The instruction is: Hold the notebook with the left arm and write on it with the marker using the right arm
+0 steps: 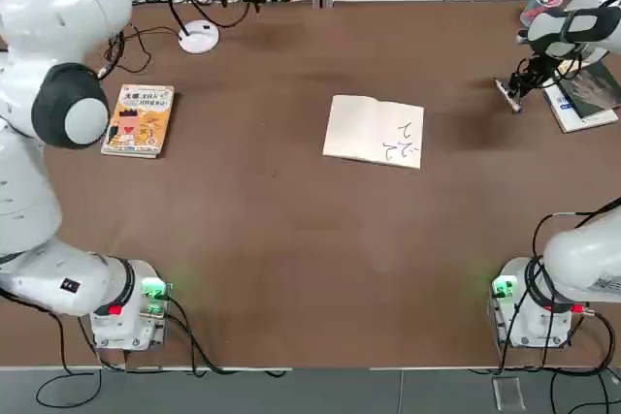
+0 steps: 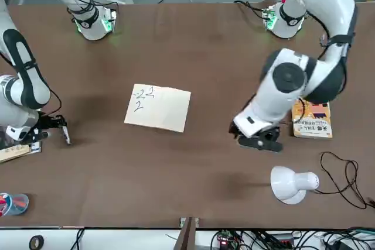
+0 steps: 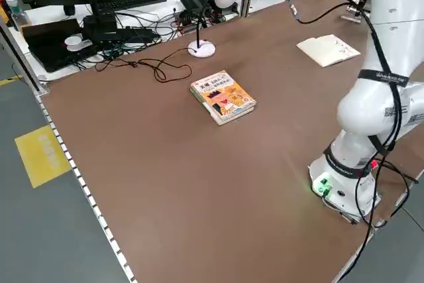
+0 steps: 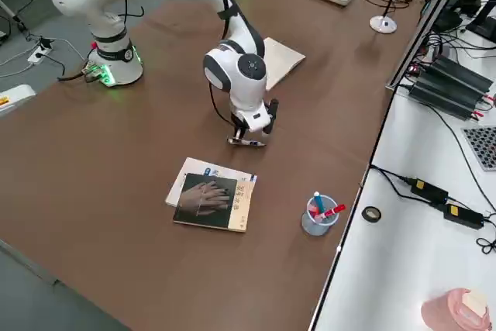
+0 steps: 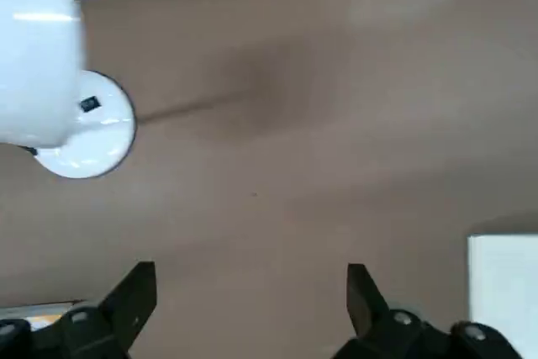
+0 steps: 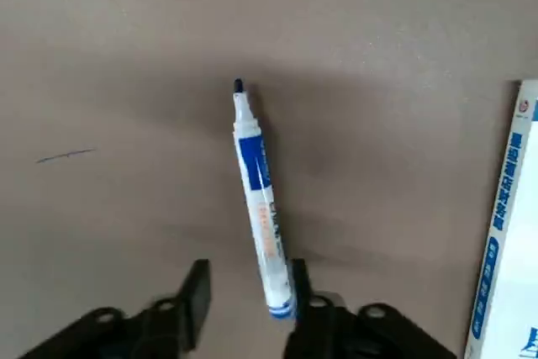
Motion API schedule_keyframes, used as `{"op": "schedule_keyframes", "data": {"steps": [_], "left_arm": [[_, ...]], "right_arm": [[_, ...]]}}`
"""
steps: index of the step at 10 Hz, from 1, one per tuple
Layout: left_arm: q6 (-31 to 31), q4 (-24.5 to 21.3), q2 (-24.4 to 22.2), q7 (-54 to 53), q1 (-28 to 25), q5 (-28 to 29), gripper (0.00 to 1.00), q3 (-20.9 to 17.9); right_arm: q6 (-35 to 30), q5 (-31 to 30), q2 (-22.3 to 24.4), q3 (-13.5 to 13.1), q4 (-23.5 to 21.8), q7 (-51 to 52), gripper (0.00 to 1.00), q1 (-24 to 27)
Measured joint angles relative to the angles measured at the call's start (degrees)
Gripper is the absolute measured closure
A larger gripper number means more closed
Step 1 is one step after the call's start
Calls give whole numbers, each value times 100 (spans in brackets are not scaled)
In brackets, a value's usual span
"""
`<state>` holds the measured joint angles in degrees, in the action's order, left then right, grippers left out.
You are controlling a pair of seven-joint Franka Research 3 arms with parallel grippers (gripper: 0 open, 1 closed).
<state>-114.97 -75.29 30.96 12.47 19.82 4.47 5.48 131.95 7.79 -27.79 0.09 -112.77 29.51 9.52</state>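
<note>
The notebook (image 1: 374, 131) lies open and flat near the middle of the worktop (image 1: 291, 239), a little toward the far edge, with a few dark squiggles on the page nearest the robot's right. Neither arm touches it. The marker (image 6: 259, 203) is well apart from it, lying on the worktop close to the right edge, its tip bare and pointing away from the wrist, its rear end between the fingers of the right end effector (image 6: 245, 296). Those fingers stand partly apart, one touching or almost touching the barrel, the other clear of it, so the pen looks set down, not gripped. Just beside it lies a book with a hand on its dark cover (image 4: 208, 201), and a cup of pens (image 4: 319, 215) stands nearer the far right corner. The left end effector (image 5: 248, 308) hangs wide and empty over bare worktop near the far edge, close to the lamp base (image 5: 84, 128), with the orange-yellow book (image 1: 139, 119) toward the left edge. With marks on the page, the writing seems done and this is the letting-go. To finish it cleanly, the right fingers should spread fully before lifting straight up, so the barrel neither rolls nor drags ink across the worktop.
</note>
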Motion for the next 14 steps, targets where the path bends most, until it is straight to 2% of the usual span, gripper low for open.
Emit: {"op": "schedule_keyframes", "data": {"steps": [2,3,8,10,12,14], "left_arm": [[199,-15,-107,-391,-257,-32,0,8],[291,-35,-179,-526,-356,-34,0,11],[723,-265,-591,-1060,-739,-160,0,18],[1030,-337,-775,-1165,-852,-191,0,21],[1266,-458,-1002,-1278,-957,-193,0,24],[1341,-763,-1314,-1415,-1095,-199,0,26]], "right_arm": [[0,0,0,-8,0,13,26,0],[-1,0,0,-10,0,22,21,0],[-130,10,119,-2,219,-62,13,-148],[-387,7,347,4,471,-540,1,-395],[-798,3,636,8,721,-1213,0,-702],[-1057,-37,903,9,876,-1854,0,-946]]}}
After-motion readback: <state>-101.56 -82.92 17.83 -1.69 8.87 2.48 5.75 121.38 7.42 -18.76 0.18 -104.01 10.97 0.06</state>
